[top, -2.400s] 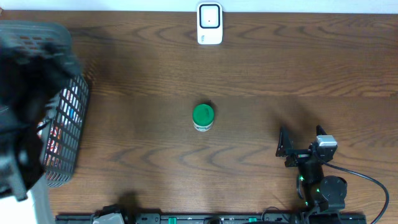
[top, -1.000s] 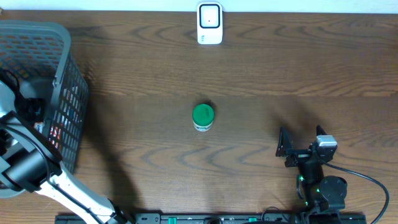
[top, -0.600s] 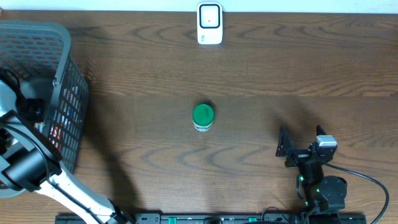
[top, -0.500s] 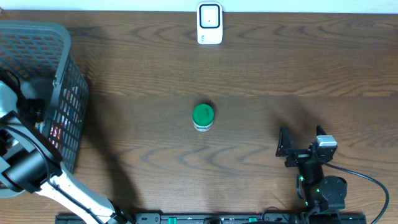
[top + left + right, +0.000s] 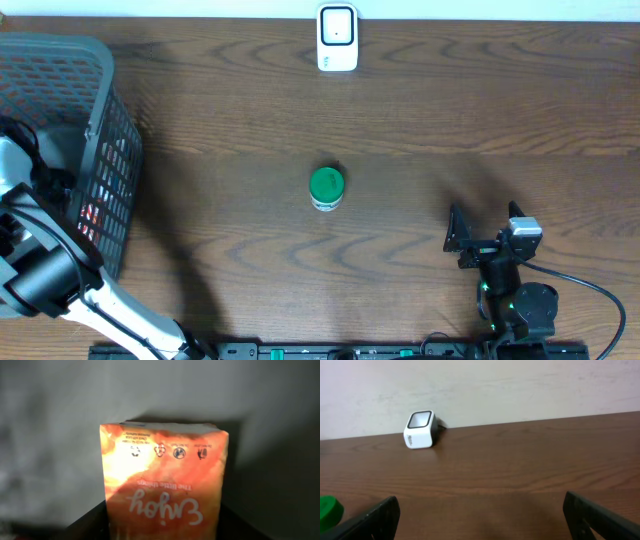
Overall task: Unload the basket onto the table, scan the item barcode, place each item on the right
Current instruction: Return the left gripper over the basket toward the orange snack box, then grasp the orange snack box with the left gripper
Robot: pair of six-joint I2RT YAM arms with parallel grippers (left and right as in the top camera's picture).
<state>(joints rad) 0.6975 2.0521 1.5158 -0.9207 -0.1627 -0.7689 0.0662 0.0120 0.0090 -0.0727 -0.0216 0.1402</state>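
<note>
**Three views, one scanner**

Overhead looks straight down on the table [image 5: 450, 110], white scanner [image 5: 337, 38] at the far edge. Right wrist sits low, well short of the scanner [image 5: 420, 429], facing it; these two share scanner and green lid [image 5: 326, 184]. Left wrist, far left of the scanner, looks close onto an orange packet [image 5: 162, 490].

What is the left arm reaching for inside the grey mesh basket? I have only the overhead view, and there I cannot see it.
Observer: An orange printed pack. The left wrist view shows the word "Enjoy" on it, upside down.
Operator: Is it held already?
Observer: The left fingers stand on both sides of its near end. Whether they touch it, I cannot tell.
Operator: And the other arm?
Observer: In the right wrist view the right fingers are wide apart, with nothing between them.
</note>
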